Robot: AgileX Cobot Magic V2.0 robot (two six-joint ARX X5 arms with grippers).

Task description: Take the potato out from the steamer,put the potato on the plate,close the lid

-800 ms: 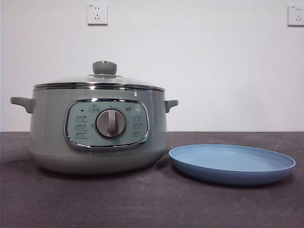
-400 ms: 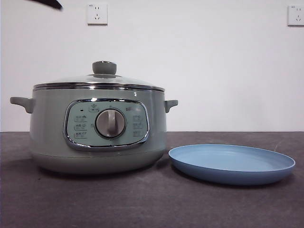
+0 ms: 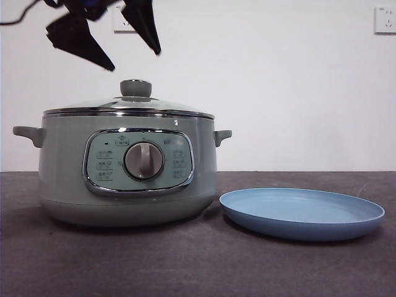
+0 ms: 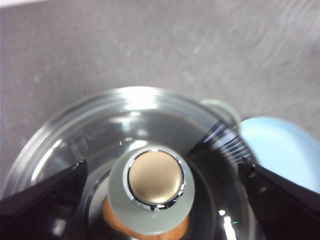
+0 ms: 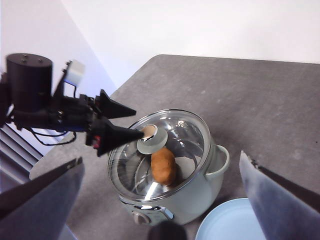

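The pale green steamer (image 3: 62,167) (image 5: 195,197) stands on the table with its glass lid (image 3: 93,105) (image 5: 185,135) shut. Through the glass, the orange-brown potato (image 5: 163,167) (image 4: 120,226) lies inside; the front view hides it. My left gripper (image 3: 135,60) (image 4: 163,166) (image 5: 133,123) hangs open just above the lid's knob (image 3: 136,88) (image 4: 155,186), a jaw on each side, touching nothing. The light blue plate (image 3: 303,230) (image 5: 225,222) (image 4: 275,145) lies bare beside the steamer. My right gripper (image 5: 161,158) is open, high above, holding nothing.
The white wall behind carries two sockets (image 3: 126,25) (image 3: 385,18). The steamer's side handles (image 3: 28,134) (image 3: 223,135) stick out. In the right wrist view the dark grey table ends at an edge (image 5: 75,142) past the left arm.
The left gripper has dropped into the front view from the top left and now hangs over the lid's knob. Steamer, lid and plate have not moved.
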